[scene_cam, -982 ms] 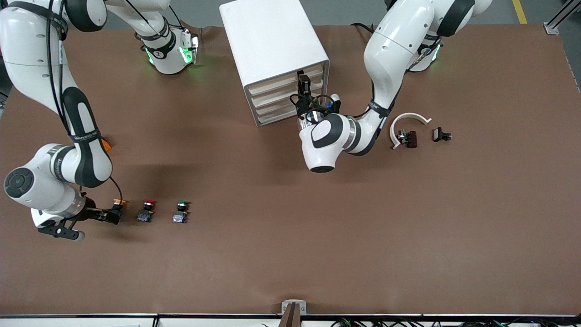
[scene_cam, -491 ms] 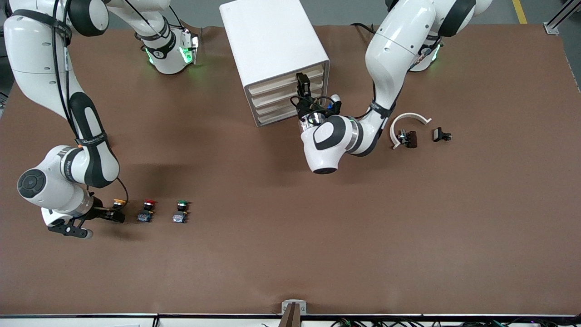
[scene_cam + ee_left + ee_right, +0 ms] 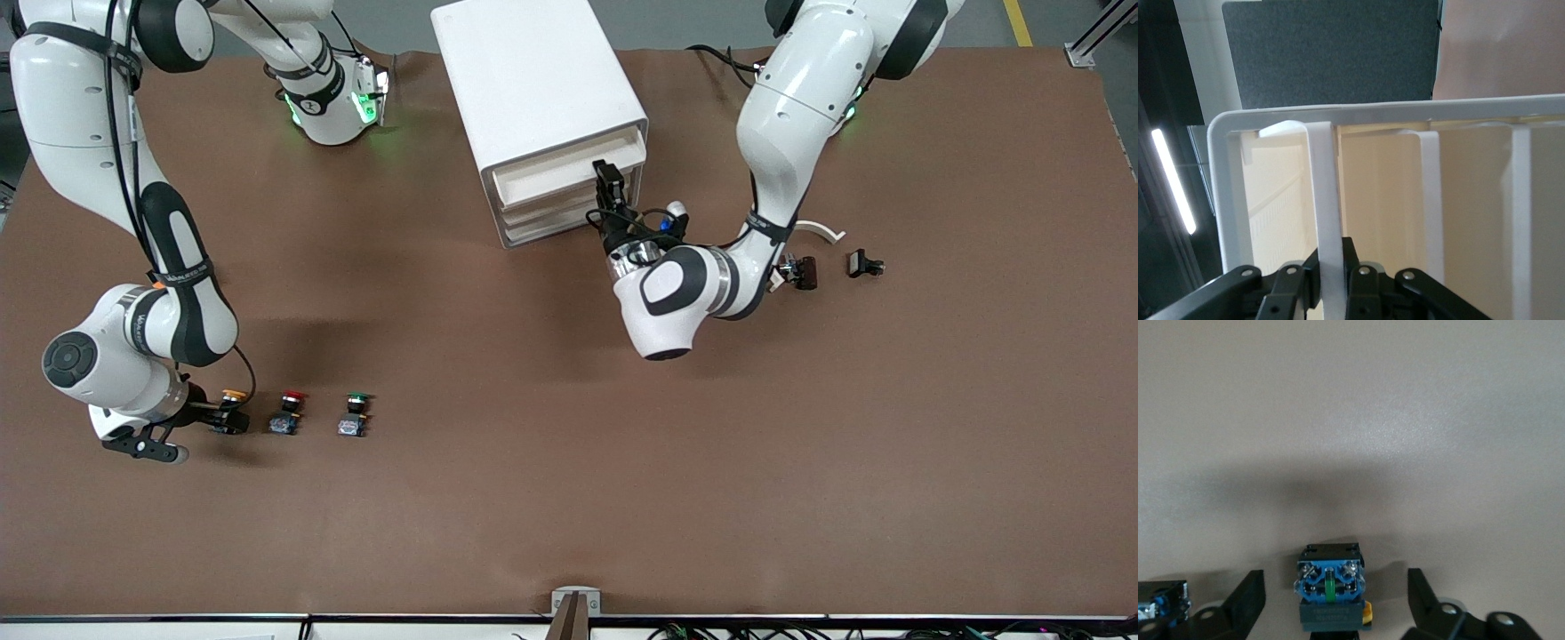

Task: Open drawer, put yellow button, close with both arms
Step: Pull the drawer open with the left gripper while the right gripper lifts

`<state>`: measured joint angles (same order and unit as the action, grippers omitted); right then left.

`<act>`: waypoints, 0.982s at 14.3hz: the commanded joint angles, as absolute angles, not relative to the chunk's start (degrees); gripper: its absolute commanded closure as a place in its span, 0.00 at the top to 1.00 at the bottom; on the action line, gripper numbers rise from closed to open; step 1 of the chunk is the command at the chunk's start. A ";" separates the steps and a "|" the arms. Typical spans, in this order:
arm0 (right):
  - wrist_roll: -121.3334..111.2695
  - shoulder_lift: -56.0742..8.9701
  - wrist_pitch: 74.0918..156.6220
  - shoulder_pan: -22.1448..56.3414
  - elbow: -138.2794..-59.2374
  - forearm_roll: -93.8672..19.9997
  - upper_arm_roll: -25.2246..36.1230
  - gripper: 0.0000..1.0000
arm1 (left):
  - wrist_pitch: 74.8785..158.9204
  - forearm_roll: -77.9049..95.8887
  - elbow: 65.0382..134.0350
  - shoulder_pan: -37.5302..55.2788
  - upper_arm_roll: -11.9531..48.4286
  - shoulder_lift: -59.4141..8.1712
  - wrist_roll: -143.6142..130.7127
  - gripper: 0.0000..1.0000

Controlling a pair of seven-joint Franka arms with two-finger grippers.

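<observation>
Cabinet (image 3: 538,84): white boxy unit on the tabletop (image 3: 569,498), standing toward the robots' bases, four cream-fronted drawers facing the front camera.
Drawer (image 3: 560,171): uppermost of the four, drawn partway out, white tray showing; the three below it closed.
Left end effector (image 3: 610,188): clenched on the drawer's front edge toward the left arm's end; the left wrist view shows the fingers (image 3: 1288,293) pinching a thin white strip of it.
Yellow button (image 3: 233,396): lying on its side on the tabletop toward the right arm's end, beside the red-capped button (image 3: 291,400) and the green-capped button (image 3: 357,401), all nearer the front camera than the cabinet.
Right end effector (image 3: 222,420): low at the tabletop, fingers (image 3: 1245,600) spread either side of the yellow button's blue-grey base (image 3: 1329,583), not yet pressing it as far as the right wrist view shows.
Risk, pick: the button is small and on its side; an off-centre squeeze could turn it or nudge it into the red-capped button.
Risk, drawer: the pinch sits off the drawer's middle, so a pull may skew the tray, jam it, or drag the light cabinet.
Risk, grip: the thin edge could slip from the fingers.
</observation>
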<state>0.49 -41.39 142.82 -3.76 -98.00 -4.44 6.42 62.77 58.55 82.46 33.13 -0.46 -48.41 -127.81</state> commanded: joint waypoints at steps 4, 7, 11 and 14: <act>0.62 -40.96 142.82 -3.34 -98.26 -4.75 6.50 0.00 | 64.95 59.94 79.10 28.40 -1.76 -50.63 -126.30 0.12; 1.23 -39.73 139.85 -3.25 -97.30 -4.75 6.50 0.00 | 65.39 60.03 78.49 26.02 -1.76 -50.54 -126.39 0.14; 7.28 -32.02 125.72 -0.45 -95.89 -4.92 6.42 0.00 | 65.48 60.73 78.31 23.73 -1.67 -50.36 -126.47 0.14; 16.66 -25.33 116.31 3.50 -95.54 -5.01 6.42 0.00 | 65.57 62.05 78.05 23.47 -1.76 -50.36 -126.47 0.15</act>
<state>10.84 -30.77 121.00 0.90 -93.77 -4.48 6.22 65.68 61.32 79.50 23.90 -1.07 -49.29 -127.40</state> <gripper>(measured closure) 0.590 0.859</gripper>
